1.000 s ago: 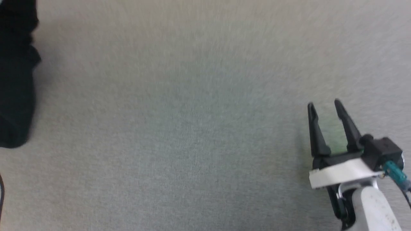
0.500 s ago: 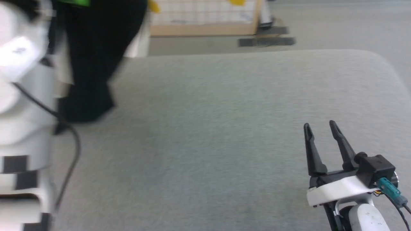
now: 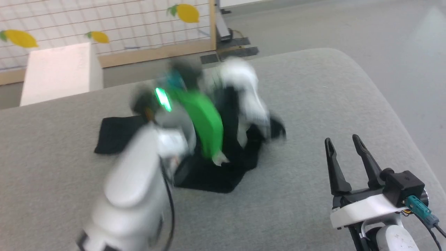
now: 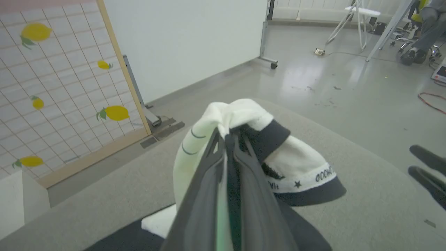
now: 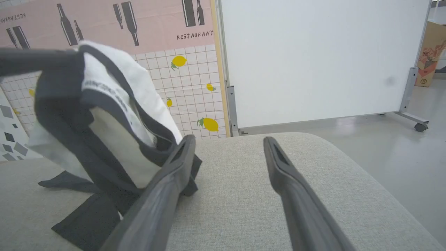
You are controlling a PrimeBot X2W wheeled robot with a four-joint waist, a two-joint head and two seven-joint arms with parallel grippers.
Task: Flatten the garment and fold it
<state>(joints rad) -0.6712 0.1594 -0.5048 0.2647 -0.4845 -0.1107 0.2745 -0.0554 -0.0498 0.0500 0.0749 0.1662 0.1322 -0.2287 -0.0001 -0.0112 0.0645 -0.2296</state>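
The garment (image 3: 249, 104), white with black sleeves, hangs bunched above the grey padded table (image 3: 313, 87). Its black sleeves trail onto the table surface (image 3: 115, 134). My left gripper (image 4: 228, 134) is shut on a fold of white cloth at the top of the bunch, and a white band with black lettering and a black edge droops beside the fingers. The left arm (image 3: 139, 181) is motion-blurred across the middle of the head view. My right gripper (image 3: 339, 141) stands open over bare table to the right of the garment. Between its fingers is nothing but table (image 5: 229, 140), and the garment (image 5: 115, 139) hangs to their left.
A lattice screen with lemon prints (image 3: 122, 24) and a white box (image 3: 59, 69) stand beyond the table's far edge. A whiteboard on wheels (image 5: 313, 59) is behind the table. The table's rounded right corner (image 3: 366, 69) drops to grey floor. A seated person's legs (image 4: 421, 38) show far off.
The head camera has swung up and across, from bare table to the far edge. The left arm with the lifted garment has come into the middle of the view. The right gripper stays open.
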